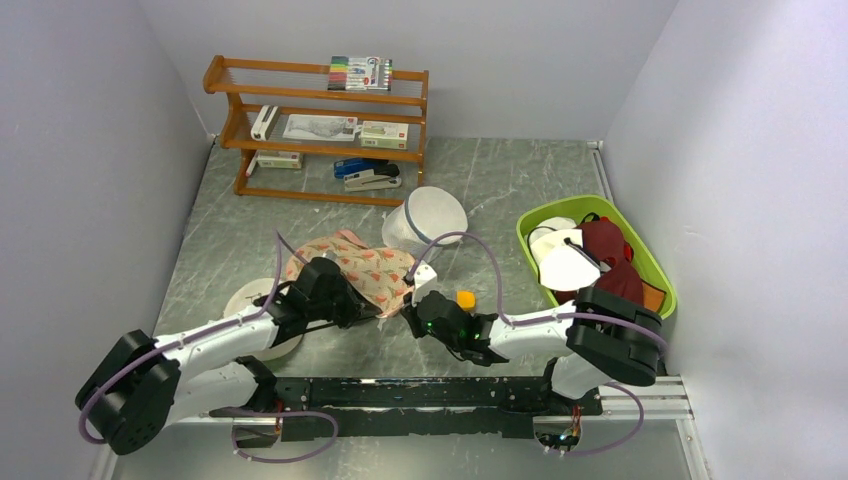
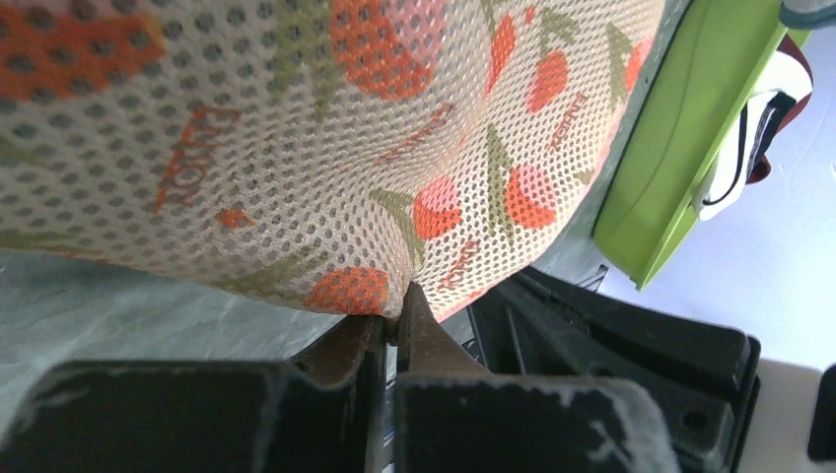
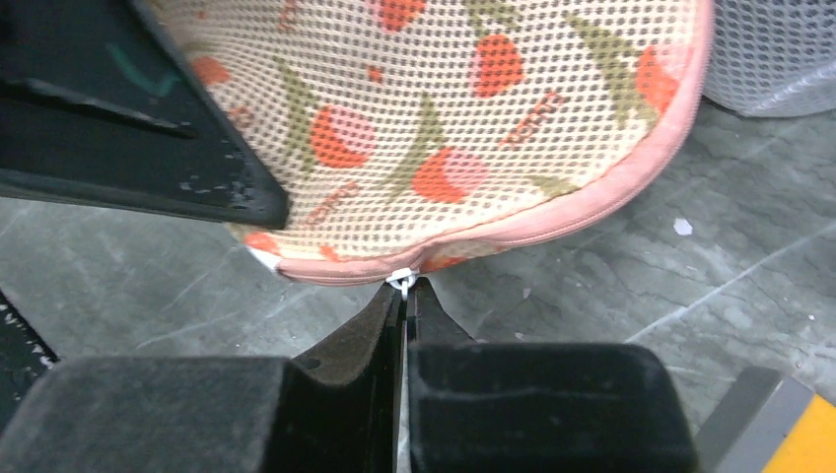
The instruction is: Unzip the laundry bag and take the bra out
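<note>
Two grippers nip the near edge of the flowery laundry bag [image 1: 365,270] on the grey table [image 1: 520,180].
The bag lies flat just ahead of both sets of fingers, which meet at its near rim. The left gripper [image 2: 397,315] is closed, its tips pinching the mesh edge. The right gripper [image 3: 405,291], close beside it, is closed on the small white zip pull [image 3: 401,281] at the pink seam. A green bin [image 1: 640,250] sits off to its right.

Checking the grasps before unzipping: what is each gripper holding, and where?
Left gripper pinches the laundry bag by its edge fabric; right gripper grips its white zip pull.
</note>
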Tool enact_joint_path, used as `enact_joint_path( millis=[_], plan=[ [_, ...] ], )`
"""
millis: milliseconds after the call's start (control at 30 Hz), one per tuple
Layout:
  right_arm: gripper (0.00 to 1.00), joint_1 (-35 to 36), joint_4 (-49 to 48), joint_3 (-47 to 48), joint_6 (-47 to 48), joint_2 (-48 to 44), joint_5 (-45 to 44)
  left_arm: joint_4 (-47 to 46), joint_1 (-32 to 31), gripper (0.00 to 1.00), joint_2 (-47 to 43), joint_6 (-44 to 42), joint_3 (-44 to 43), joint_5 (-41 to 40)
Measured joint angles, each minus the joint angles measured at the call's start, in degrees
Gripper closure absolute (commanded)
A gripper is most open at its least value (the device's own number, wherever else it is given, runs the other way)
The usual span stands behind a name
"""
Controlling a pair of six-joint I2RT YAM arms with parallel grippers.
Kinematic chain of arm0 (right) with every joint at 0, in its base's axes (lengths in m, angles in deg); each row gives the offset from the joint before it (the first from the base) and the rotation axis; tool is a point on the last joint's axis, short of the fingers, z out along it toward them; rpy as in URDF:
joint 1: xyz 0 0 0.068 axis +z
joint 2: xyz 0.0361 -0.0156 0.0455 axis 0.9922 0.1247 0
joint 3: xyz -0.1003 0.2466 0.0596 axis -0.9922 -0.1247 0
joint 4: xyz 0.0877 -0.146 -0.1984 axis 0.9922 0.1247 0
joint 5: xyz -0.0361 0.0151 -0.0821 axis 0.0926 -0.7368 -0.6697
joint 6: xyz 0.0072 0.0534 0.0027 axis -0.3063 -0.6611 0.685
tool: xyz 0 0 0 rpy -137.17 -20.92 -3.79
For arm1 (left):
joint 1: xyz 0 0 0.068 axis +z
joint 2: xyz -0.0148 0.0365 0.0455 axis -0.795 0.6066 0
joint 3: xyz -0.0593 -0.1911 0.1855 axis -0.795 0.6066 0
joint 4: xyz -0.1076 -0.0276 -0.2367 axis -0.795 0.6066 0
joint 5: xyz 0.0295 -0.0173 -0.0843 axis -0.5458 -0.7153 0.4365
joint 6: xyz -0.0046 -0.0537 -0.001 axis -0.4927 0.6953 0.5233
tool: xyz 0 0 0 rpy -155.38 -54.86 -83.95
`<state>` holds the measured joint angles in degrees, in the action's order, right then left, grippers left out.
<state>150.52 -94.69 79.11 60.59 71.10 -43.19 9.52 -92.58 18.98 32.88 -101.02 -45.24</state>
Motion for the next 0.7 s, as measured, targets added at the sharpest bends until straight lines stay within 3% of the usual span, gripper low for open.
enact_joint_path(
  millis=[300, 533, 600, 700],
  plan=[
    [1.00, -3.0, 2.5, 0.0, -0.8, 0.1, -3.8, 2.0, 0.0, 0.93, -7.4, -5.7, 2.7, -1.0],
    [1.00, -3.7, 2.4, -2.4, -0.7, -2.4, 2.6, 7.7, 0.0, 0.92, -8.6, -12.7, 2.7, -1.9],
    [1.00, -3.3, 1.8, -3.5, -0.8, -2.7, 5.2, 9.6, 0.0, 0.79, -8.4, -14.8, 2.4, -2.4],
    [1.00, -2.8, 1.3, -4.3, -1.0, -2.7, 8.7, 13.5, 0.0, 0.48, -7.2, -18.0, 0.3, -3.6]
  ],
)
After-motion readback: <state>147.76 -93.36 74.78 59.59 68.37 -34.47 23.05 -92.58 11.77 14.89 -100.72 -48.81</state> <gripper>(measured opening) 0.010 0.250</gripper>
